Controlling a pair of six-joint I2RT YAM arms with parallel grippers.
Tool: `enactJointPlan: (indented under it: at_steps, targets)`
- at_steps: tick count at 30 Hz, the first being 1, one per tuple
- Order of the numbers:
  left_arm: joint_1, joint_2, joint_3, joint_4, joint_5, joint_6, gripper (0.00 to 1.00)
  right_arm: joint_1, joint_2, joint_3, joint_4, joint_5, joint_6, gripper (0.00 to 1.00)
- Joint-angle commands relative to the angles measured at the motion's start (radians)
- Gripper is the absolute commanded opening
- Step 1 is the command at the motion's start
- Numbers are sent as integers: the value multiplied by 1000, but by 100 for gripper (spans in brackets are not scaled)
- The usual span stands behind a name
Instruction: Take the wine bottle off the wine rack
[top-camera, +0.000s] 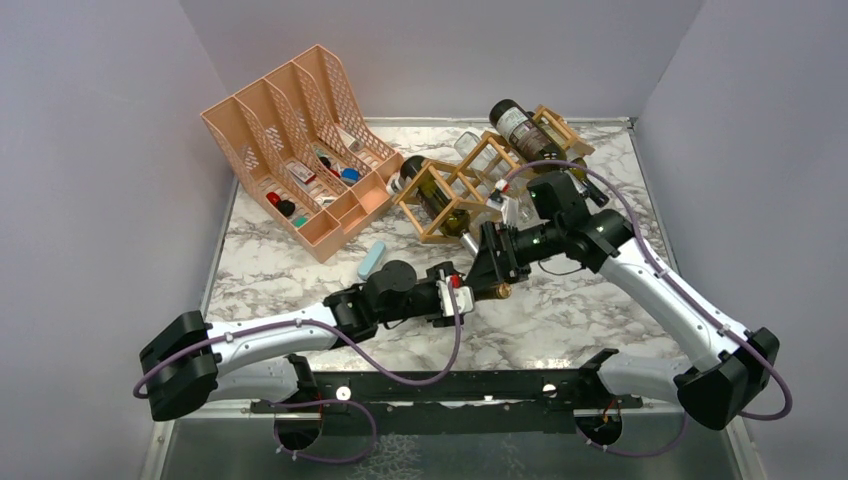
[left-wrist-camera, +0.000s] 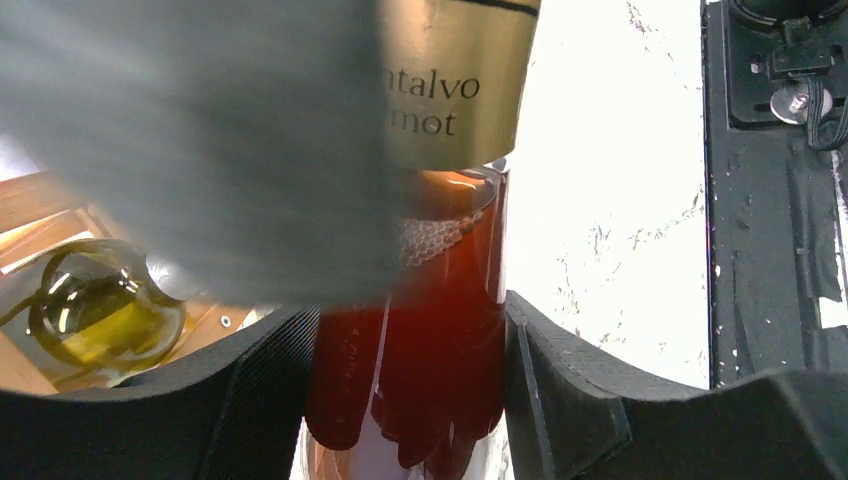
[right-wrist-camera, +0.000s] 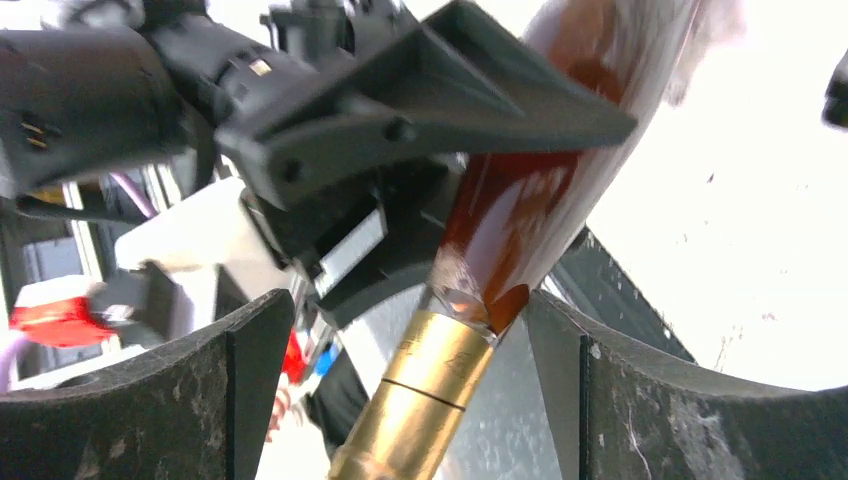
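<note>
The left gripper (left-wrist-camera: 405, 400) clamps the wine bottle (left-wrist-camera: 440, 300) for support at 6 o'clock of the wine rack (top-camera: 470, 185); the right gripper (right-wrist-camera: 410, 400), apparently, stands open around its neck.

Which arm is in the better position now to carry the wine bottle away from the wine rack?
Left. The left gripper has its fingers on both sides of the wine bottle, while the right gripper stands open around the neck. The wine rack lies behind them.
</note>
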Motion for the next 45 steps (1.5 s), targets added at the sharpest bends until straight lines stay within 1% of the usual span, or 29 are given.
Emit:
enactJointPlan:
  at_steps: [1,4,8,10,12,17,19,22,26,28,32,36,42,45]
  targets:
    - [-13,-50,-12,25,-17,-71,12,-1,-30,111,141,140,51,90]
    - [-13,-73,-15,20,-38,-102,12,-1,-31,182,121,290,35,94]
    - [-13,-104,-12,6,-111,-178,4,-2,-37,319,87,494,-13,95]
    - [-14,-125,-9,-1,-186,-235,0,-1,-51,367,85,578,-27,97]
    - [-12,-153,-8,-9,-285,-301,0,-1,-71,396,91,652,-37,100]
    - [-11,-225,-20,-31,-507,-413,0,-1,-122,437,101,801,-63,100]
    - [-11,-248,-17,-52,-619,-461,0,-1,-153,427,126,821,-79,100]
    - [-11,-283,4,-111,-742,-533,0,-1,-195,392,157,838,-103,100]
    - [-10,-322,29,-198,-927,-600,0,-1,-210,371,155,860,-127,100]
    - [-8,-331,44,-246,-985,-611,0,-1,-210,364,156,853,-138,99]
    - [23,-346,75,-357,-1043,-669,0,-1,-217,346,160,846,-145,100]
    - [59,-382,80,-408,-1068,-707,0,-1,-232,321,170,839,-150,100]
    - [117,-390,132,-494,-1109,-697,0,-1,-243,304,169,826,-151,100]
    - [161,-387,154,-536,-1101,-683,0,-1,-254,296,174,829,-152,100]
